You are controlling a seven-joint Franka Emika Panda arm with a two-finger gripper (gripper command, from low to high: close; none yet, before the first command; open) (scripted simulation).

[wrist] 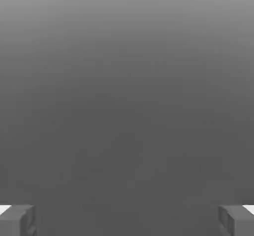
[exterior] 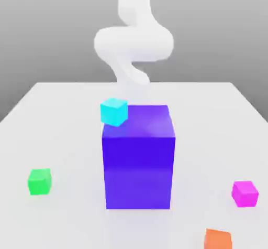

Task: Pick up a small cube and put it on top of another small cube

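End effector (wrist: 127, 220) fingers (wrist: 17, 220) wide apart, nothing between

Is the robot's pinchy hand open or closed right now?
Open. In the hand view the gripper has its two fingertips far apart at opposite edges, with nothing between them.

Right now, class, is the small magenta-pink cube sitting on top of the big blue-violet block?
No. The small magenta-pink cube rests on the white table beside the big blue-violet block.
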